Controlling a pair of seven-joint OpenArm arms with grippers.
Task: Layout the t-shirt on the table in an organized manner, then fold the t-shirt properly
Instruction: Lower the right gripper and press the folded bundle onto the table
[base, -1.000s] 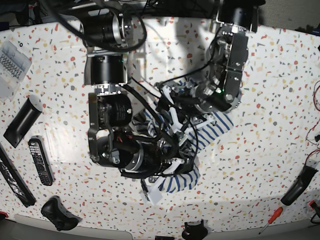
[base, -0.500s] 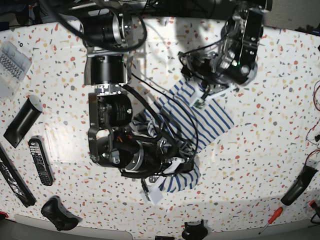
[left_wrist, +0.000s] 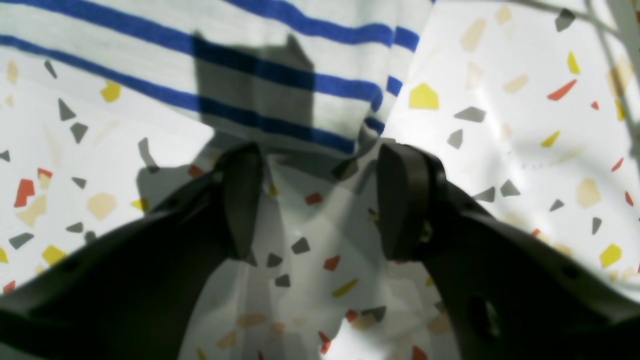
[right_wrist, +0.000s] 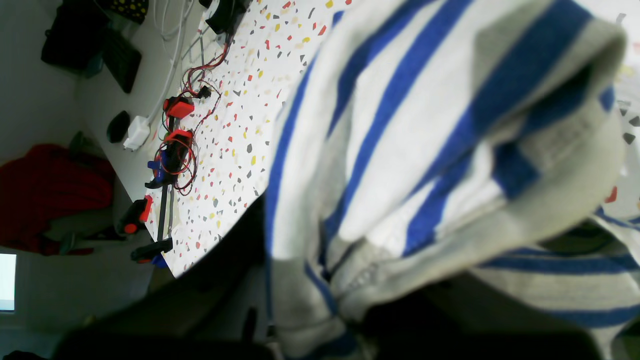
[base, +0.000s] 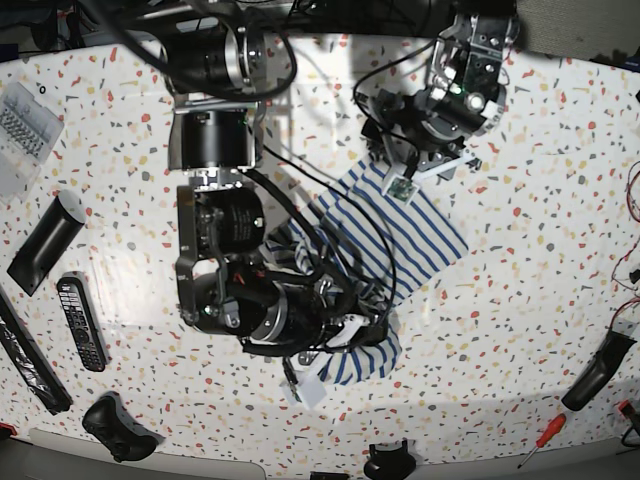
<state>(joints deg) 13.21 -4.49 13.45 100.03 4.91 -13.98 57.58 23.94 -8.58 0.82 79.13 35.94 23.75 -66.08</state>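
T-shirt (base: 390, 235) lies bunched, its lower half hidden under the right arm (base: 225, 250).

t-shirt (base: 400, 235): white, thin blue stripes
table (base: 540, 300): white, red/yellow/grey flecks
screwdriver (base: 541, 436) at 5 o'clock: red handle, I think

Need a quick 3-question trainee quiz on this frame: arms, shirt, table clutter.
1. True or false: the left gripper holds the t-shirt.
2. Which gripper is shut on cloth: A left, B right?
3. Fill in: the remote control lies on the ___.

Key: 1 false, its jaws stand open over bare tabletop at the shirt's edge. 2 B, the right gripper pinches bunched striped fabric. 3 table.
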